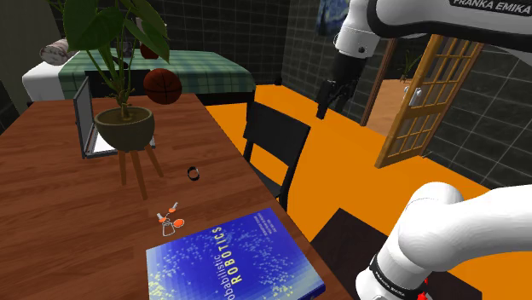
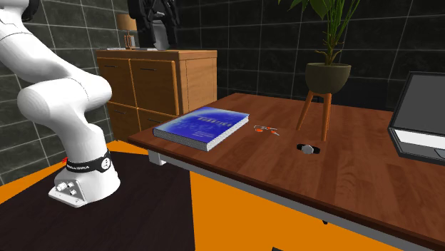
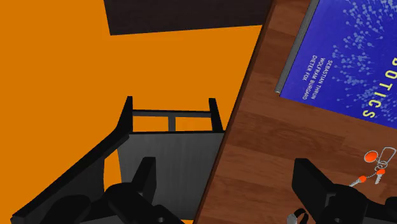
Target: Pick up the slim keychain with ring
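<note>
Your black two-finger gripper [image 3: 229, 188]: fingers spread apart, holding nothing, high above the orange floor [image 1: 341, 162] and off the table's edge.
Slim keychain with silver ring and orange tabs [image 1: 168, 220]: flat on the brown wooden table [image 1: 51, 196], just beside a corner of the blue hardcover robotics book [image 1: 234, 260].
Small black band [image 1: 194, 174]: near the keychain, apart from it.
Green potted plant on a wooden tripod [image 1: 125, 128]: behind the keychain.
Black chair [image 1: 273, 145]: at the table's edge, beneath your gripper.

Flat, even simulator light on bright orange floor [image 1: 341, 170] and dim dark-tiled walls [image 1: 226, 30]
</note>
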Robot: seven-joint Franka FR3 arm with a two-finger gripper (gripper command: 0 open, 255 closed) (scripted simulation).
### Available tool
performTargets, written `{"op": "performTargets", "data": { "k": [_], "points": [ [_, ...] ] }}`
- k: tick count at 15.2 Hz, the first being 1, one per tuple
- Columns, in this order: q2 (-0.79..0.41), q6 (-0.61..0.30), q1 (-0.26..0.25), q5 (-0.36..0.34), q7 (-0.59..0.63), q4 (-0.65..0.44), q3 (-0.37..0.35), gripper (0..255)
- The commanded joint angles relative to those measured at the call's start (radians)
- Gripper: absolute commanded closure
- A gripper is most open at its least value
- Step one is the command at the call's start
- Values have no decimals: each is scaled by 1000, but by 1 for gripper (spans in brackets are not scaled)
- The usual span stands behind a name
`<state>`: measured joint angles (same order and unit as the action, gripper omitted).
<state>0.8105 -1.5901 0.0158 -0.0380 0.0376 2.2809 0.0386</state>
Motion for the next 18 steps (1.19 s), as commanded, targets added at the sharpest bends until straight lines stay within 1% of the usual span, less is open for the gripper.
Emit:
{"op": "performTargets", "data": {
  "k": [1, 6, 10, 18],
  "points": [
    [0, 0, 0, 0, 0, 0, 0, 0],
    [-104, -97, -28, 40, 75, 16, -75, 0],
    [-204, -172, -48, 64, 133, 9, -133, 0],
    [-443, -305, -80, 79, 251, -62, -244, 0]
  ]
}}
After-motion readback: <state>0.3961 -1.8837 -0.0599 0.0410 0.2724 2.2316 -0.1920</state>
